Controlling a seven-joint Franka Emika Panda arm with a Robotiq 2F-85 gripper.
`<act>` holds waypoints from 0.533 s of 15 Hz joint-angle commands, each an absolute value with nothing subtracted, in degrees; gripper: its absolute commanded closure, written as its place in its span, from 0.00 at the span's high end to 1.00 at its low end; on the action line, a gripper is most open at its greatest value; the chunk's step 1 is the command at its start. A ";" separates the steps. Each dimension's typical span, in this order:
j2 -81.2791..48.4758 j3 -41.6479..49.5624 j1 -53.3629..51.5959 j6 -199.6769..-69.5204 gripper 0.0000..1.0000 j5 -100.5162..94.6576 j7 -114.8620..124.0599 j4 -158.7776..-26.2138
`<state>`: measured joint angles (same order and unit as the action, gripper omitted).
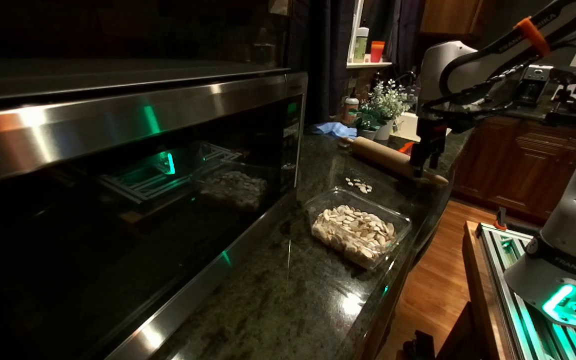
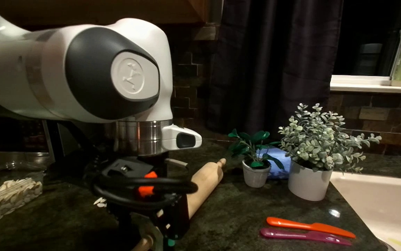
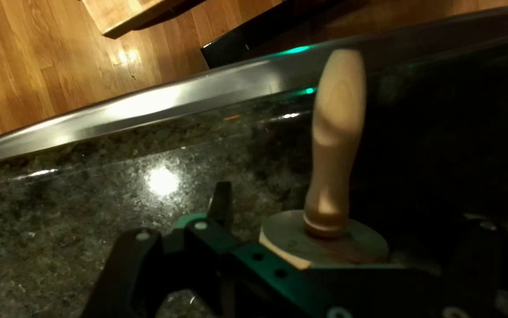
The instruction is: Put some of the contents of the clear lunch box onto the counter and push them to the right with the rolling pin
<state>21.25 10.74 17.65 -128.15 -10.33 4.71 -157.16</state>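
Note:
The clear lunch box (image 1: 402, 226) stands on the dark counter (image 1: 262, 295), holding a heap of pale contents (image 1: 355, 227). A few of these pieces (image 1: 360, 185) lie on the counter between box and rolling pin; they also show in an exterior view (image 2: 100, 202). The wooden rolling pin (image 1: 383, 156) lies across the counter, also visible in an exterior view (image 2: 204, 186). My gripper (image 1: 426, 169) points down at the pin's near end. In the wrist view, its fingers (image 3: 351, 207) are spread apart, with the pin's end and handle (image 3: 340, 128) between them. The right finger is lost in shadow.
A microwave (image 1: 142, 215) stands beside the lunch box. Two potted plants (image 2: 254, 172) (image 2: 310, 183), a blue cloth (image 1: 335, 130), orange and purple knives (image 2: 308, 225) (image 2: 305, 236) and a white sink (image 2: 378, 195) are beyond the pin. The counter's front edge (image 3: 126, 110) drops to the floor.

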 commanded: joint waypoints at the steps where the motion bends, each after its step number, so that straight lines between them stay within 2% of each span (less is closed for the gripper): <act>1: 19.00 13.25 16.86 -126.97 1.00 -7.92 -0.75 -157.15; 5: 17.69 14.01 16.88 -126.26 1.00 -6.89 -3.19 -157.41; 6: 17.53 14.05 16.86 -126.30 0.93 -6.64 -3.49 -157.45; 8: 17.37 13.97 16.85 -126.60 0.65 -6.29 -3.45 -157.47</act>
